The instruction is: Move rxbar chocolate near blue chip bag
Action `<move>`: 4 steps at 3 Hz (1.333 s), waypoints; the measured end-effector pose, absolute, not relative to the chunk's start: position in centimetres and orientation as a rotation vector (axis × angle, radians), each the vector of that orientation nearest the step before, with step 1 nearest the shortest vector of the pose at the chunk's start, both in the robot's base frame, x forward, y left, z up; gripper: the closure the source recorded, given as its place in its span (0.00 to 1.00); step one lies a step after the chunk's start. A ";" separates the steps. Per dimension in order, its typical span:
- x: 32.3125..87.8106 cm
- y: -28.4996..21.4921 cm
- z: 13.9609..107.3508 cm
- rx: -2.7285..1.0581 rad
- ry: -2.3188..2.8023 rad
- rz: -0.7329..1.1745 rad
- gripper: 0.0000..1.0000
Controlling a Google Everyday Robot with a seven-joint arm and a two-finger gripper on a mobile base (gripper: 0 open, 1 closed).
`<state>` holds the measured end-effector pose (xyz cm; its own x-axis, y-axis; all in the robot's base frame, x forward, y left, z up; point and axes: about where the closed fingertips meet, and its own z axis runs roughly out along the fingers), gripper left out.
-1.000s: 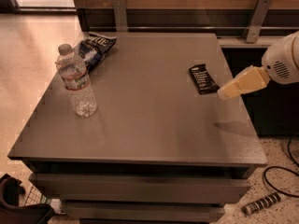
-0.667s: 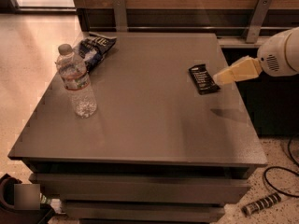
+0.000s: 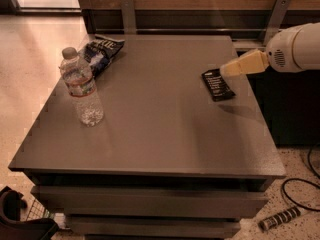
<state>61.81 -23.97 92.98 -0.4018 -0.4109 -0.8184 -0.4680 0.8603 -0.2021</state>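
Gripper [image 3: 227, 69] hangs just over the far end of the rxbar chocolate [image 3: 218, 86], which lies flat at the right side of the table [image 3: 160, 119]; open or closed, I cannot tell. I judge it aims to take the bar, as the blue chip bag [image 3: 102, 52] lies well apart, far left. Its arm reaches in from the right, nearly level.

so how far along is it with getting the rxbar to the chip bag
Nothing done yet: the small flat black rxbar chocolate wrapper lies near the right edge of the grey table, far from the wrinkly dark blue chip bag at the far left corner. In hand: the cream gripper sits at the bar's far end. Left: grasp, carry it across, set it by the bag.
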 end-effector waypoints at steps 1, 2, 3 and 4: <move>62.5 -23.1 91.3 -0.626 2.058 0.139 0.00; 63.1 -21.7 88.8 -0.576 2.051 0.250 0.00; 63.5 -20.3 86.9 -0.535 2.053 0.334 0.00; 63.9 -19.1 85.0 -0.506 2.065 0.395 0.00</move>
